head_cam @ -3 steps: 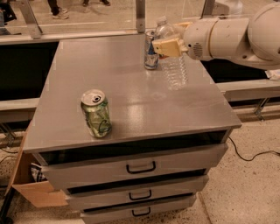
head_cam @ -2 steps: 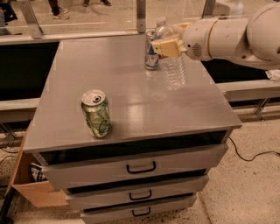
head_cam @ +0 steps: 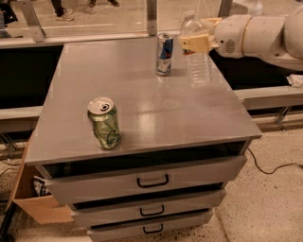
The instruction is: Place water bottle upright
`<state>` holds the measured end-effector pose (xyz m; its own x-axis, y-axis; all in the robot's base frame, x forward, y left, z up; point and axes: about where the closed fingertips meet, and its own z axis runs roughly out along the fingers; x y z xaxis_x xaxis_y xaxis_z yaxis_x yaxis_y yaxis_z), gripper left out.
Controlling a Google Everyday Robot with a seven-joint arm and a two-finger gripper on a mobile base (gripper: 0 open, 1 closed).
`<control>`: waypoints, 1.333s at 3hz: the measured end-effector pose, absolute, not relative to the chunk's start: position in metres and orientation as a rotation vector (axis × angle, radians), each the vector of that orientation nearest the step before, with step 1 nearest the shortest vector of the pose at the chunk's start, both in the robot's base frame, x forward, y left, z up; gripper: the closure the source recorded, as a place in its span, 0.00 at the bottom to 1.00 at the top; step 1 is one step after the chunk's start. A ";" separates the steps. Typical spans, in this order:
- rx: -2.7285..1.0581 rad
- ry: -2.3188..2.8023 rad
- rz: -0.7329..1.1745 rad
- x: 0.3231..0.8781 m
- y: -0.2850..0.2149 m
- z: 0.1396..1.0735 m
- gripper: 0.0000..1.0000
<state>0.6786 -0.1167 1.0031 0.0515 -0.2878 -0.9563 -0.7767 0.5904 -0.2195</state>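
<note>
The gripper (head_cam: 191,44) clamps the upright bottle (head_cam: 199,68) near its top. A blue can (head_cam: 164,53) stands just beside.

Seemingly a robot test lab: grey metal drawer cabinet (head_cam: 142,90), speckled hard floor (head_cam: 270,208), glass partition (head_cam: 109,16) (people's shoes (head_cam: 64,13) behind it); the gripper (head_cam: 196,43) clasps the water bottle (head_cam: 199,68) at the cabinet's far right.

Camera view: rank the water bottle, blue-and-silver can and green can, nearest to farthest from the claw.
1. water bottle, held in the claw at the table back right.
2. blue-and-silver can, just left of it.
3. green can, front left.
</note>
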 end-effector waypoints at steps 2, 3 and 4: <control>-0.885 1.394 0.596 0.700 -0.159 1.011 1.00; -0.875 1.360 0.667 0.697 -0.158 0.995 1.00; -0.863 1.327 0.727 0.692 -0.158 0.980 1.00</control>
<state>0.6920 -0.1575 0.9800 0.1166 -0.0306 -0.9927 -0.8531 0.5087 -0.1159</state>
